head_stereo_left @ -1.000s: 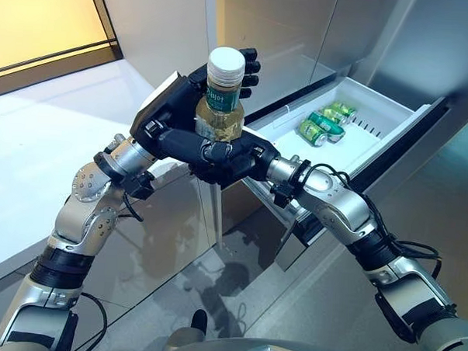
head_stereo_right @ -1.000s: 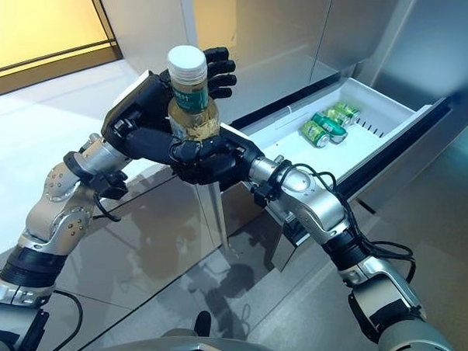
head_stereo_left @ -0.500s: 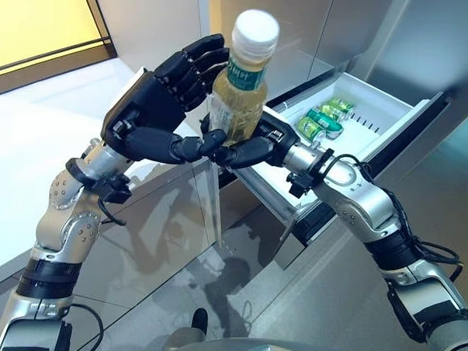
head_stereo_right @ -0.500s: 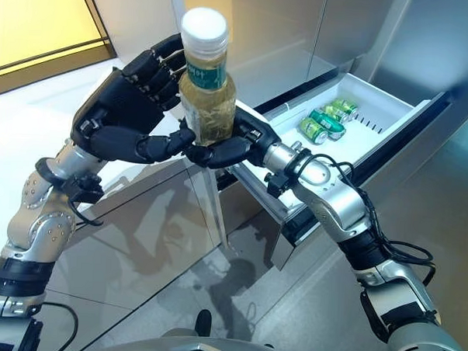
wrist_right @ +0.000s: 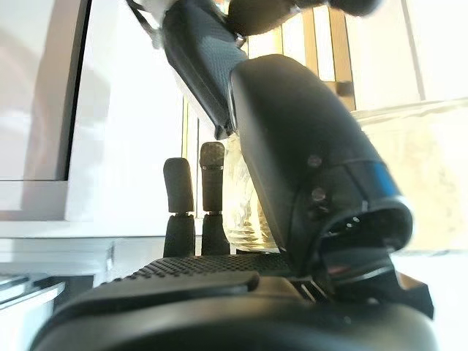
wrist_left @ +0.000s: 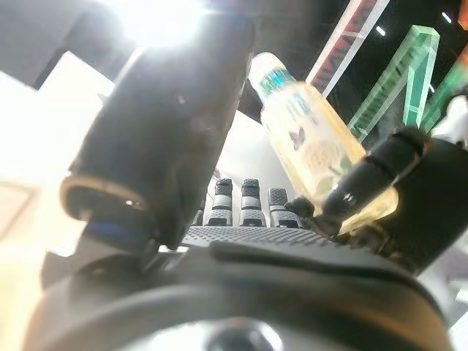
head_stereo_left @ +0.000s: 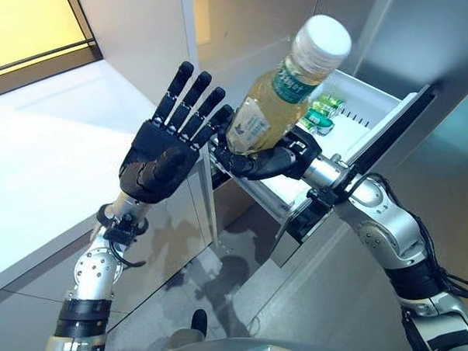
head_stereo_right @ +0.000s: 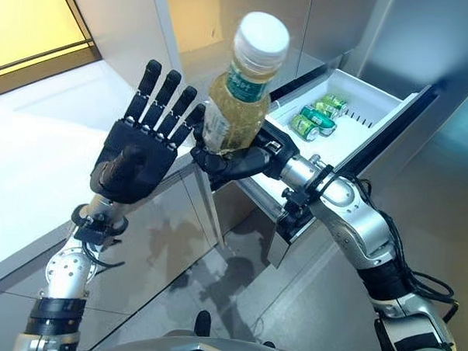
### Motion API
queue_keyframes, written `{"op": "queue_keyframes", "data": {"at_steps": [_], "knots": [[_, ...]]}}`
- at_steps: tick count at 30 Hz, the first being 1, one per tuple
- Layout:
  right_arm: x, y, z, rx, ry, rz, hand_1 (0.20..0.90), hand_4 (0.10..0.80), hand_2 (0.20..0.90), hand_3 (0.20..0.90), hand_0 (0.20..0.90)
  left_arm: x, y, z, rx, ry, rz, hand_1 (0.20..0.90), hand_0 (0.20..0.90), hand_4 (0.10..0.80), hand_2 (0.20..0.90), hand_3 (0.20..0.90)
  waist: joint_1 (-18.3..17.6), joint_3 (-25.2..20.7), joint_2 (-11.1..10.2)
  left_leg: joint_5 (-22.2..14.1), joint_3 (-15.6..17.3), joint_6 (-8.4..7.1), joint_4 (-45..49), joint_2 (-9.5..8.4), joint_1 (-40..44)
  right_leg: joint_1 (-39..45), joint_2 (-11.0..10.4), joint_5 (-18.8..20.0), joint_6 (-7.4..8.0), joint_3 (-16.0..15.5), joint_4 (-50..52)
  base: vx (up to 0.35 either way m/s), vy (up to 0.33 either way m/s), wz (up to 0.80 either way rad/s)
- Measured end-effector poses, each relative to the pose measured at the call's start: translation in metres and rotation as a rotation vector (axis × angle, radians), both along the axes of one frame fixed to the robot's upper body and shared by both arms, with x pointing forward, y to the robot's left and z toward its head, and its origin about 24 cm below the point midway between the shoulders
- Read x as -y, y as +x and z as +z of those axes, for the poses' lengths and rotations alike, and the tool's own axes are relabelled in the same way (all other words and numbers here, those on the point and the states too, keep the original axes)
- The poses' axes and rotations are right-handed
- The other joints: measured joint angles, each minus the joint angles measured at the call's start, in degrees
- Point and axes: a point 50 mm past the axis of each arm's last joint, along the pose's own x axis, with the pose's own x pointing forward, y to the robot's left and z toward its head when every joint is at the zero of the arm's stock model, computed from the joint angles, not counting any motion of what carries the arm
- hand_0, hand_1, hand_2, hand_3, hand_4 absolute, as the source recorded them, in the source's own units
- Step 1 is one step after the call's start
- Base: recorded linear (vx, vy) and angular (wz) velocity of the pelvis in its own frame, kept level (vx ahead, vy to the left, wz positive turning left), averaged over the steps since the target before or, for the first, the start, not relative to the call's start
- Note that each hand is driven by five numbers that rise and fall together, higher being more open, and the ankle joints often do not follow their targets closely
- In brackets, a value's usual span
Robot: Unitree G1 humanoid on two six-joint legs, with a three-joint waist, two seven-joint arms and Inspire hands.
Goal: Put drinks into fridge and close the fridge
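Observation:
My right hand (head_stereo_left: 267, 162) is shut on a bottle (head_stereo_left: 282, 94) of yellow drink with a white cap and a green label, held tilted in the air in front of the open fridge drawer (head_stereo_left: 381, 104). The bottle also shows in the left wrist view (wrist_left: 314, 150) and the right wrist view (wrist_right: 409, 175). My left hand (head_stereo_left: 163, 151) is open with straight fingers spread, raised just left of the bottle and apart from it. Green cans (head_stereo_left: 322, 111) lie in the white drawer behind the bottle.
The drawer's dark front panel (head_stereo_left: 383, 131) juts out to the right. A steel fridge front (head_stereo_left: 264, 29) rises behind. A white counter (head_stereo_left: 41, 136) lies to the left, with a yellow-lit window (head_stereo_left: 31, 19) beyond. The glossy floor (head_stereo_left: 214, 283) is below.
My left hand has let go of the bottle and turned away, drawing back to the left. My right hand has kept the bottle, lifting and tilting it toward the drawer.

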Motion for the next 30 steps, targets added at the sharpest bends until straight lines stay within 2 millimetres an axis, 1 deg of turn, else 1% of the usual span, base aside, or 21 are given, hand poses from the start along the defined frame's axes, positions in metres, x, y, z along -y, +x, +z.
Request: {"op": "queue_keyframes", "data": {"at_steps": [4, 7, 8, 9, 11, 13, 16, 18, 20, 22, 26, 30], "knots": [[0.01, -0.007, -0.003, -0.018, -0.01, 0.002, 0.3, 0.1, 0.3, 0.2, 0.3, 0.007, -0.01, -0.031, -0.115, -0.142, -0.105, 0.9, 0.9, 0.8, 0.9, 0.9, -0.73, -0.01, 0.02, -0.1, 0.54, 0.07, 0.0, 0.02, 0.07, -0.16, -0.02, 0.09, 0.12, 0.6, 0.0, -0.03, 0.009, -0.07], [0.023, -0.006, -0.001, -0.033, 0.005, -0.042, 0.3, 0.1, 0.3, 0.2, 0.3, 0.012, -0.023, -0.08, -0.297, -0.238, -0.147, 0.9, 0.9, 0.8, 0.9, 0.9, -1.3, -0.02, 0.03, -0.21, 1.11, 0.17, -0.01, 0.0, 0.15, -0.32, -0.11, 0.2, 0.26, 1.17, 0.0, -0.024, 0.006, -0.09], [0.028, -0.006, 0.001, -0.028, 0.02, -0.06, 0.3, 0.1, 0.3, 0.2, 0.3, 0.012, -0.033, -0.099, -0.383, -0.266, -0.137, 0.9, 0.9, 0.8, 0.9, 0.9, -1.84, 0.0, 0.01, -0.28, 1.19, 0.2, -0.01, -0.02, 0.12, -0.38, -0.13, 0.22, 0.28, 1.25, -0.01, -0.018, 0.005, -0.04], [0.031, -0.005, 0.004, -0.02, 0.03, -0.072, 0.3, 0.1, 0.3, 0.2, 0.3, 0.011, -0.041, -0.113, -0.45, -0.275, -0.122, 0.9, 0.9, 0.8, 0.9, 0.9, -2.24, 0.01, -0.02, -0.3, 1.27, 0.2, -0.01, -0.02, 0.07, -0.49, -0.14, 0.22, 0.28, 1.32, -0.01, -0.021, 0.005, -0.08], [0.043, -0.005, 0.014, 0.003, 0.069, -0.108, 0.3, 0.1, 0.3, 0.2, 0.3, 0.007, -0.067, -0.149, -0.609, -0.274, -0.076, 0.9, 0.9, 0.8, 0.9, 0.9, -2.71, 0.01, -0.02, -0.37, 1.92, 0.15, -0.01, 0.08, 0.05, -0.93, -0.13, 0.25, 0.31, 1.82, 0.0, -0.021, 0.002, -0.13], [0.051, -0.005, 0.019, 0.023, 0.088, -0.136, 0.3, 0.1, 0.3, 0.2, 0.3, 0.005, -0.084, -0.169, -0.699, -0.25, -0.05, 0.9, 0.9, 0.8, 0.9, 0.9, -3.14, 0.01, -0.02, -0.47, 2.43, 0.1, -0.01, 0.17, 0.03, -1.15, -0.1, 0.3, 0.3, 2.27, 0.0, -0.015, -0.003, -0.12], [0.066, -0.008, 0.017, 0.016, 0.1, -0.187, 0.3, 0.1, 0.3, 0.2, 0.3, 0.003, -0.098, -0.182, -0.75, -0.179, -0.032, 0.9, 0.9, 0.8, 0.9, 0.9, -3.42, 0.0, -0.1, -0.64, 2.76, 0.13, -0.01, 0.14, 0.02, -1.31, -0.14, 0.34, 0.37, 2.69, 0.0, 0.016, 0.003, -0.07], [0.072, -0.011, 0.009, -0.011, 0.09, -0.211, 0.3, 0.1, 0.3, 0.2, 0.3, 0.002, -0.103, -0.186, -0.75, -0.137, -0.017, 0.9, 0.9, 0.8, 0.9, 0.9, -3.81, -0.01, -0.14, -0.79, 3.02, 0.16, -0.03, 0.14, 0.07, -1.32, -0.18, 0.38, 0.42, 2.93, 0.0, -0.002, 0.005, -0.07], [0.077, -0.014, 0.002, -0.039, 0.087, -0.223, 0.3, 0.1, 0.3, 0.2, 0.3, 0.002, -0.106, -0.188, -0.759, -0.135, -0.008, 0.9, 0.9, 0.8, 0.9, 0.9, -3.98, -0.01, -0.22, -0.83, 3.16, 0.18, -0.03, 0.14, 0.1, -1.37, -0.19, 0.38, 0.43, 3.11, 0.0, 0.004, 0.004, -0.05], [0.082, -0.018, -0.009, -0.081, 0.082, -0.247, 0.3, 0.1, 0.3, 0.2, 0.3, 0.002, -0.109, -0.192, -0.78, -0.102, 0.0, 0.9, 0.9, 0.8, 0.9, 0.9, -4.45, 0.0, -0.24, -0.84, 3.32, 0.19, -0.03, 0.14, 0.11, -1.41, -0.21, 0.42, 0.5, 3.24, 0.0, 0.003, 0.001, -0.02], [0.089, -0.022, -0.02, -0.122, 0.063, -0.278, 0.3, 0.1, 0.3, 0.2, 0.3, 0.002, -0.12, -0.209, -0.914, -0.054, 0.036, 0.9, 0.9, 0.8, 0.9, 0.9, -5.56, 0.03, -0.6, -0.98, 3.71, 0.18, -0.05, 0.22, 0.12, -1.69, -0.19, 0.46, 0.55, 3.69, 0.0, 0.005, -0.007, -0.05], [0.106, -0.018, -0.023, -0.114, 0.01, -0.37, 0.3, 0.1, 0.3, 0.2, 0.3, -0.004, -0.133, -0.228, -1.1, 0.077, 0.137, 0.9, 0.9, 0.8, 0.9, 0.9, -5.81, 0.17, -1.1, -1.11, 4.42, 0.23, -0.04, 0.24, 0.08, -2.09, -0.23, 0.63, 0.69, 4.41, 0.0, 0.025, -0.009, -0.1]]}}
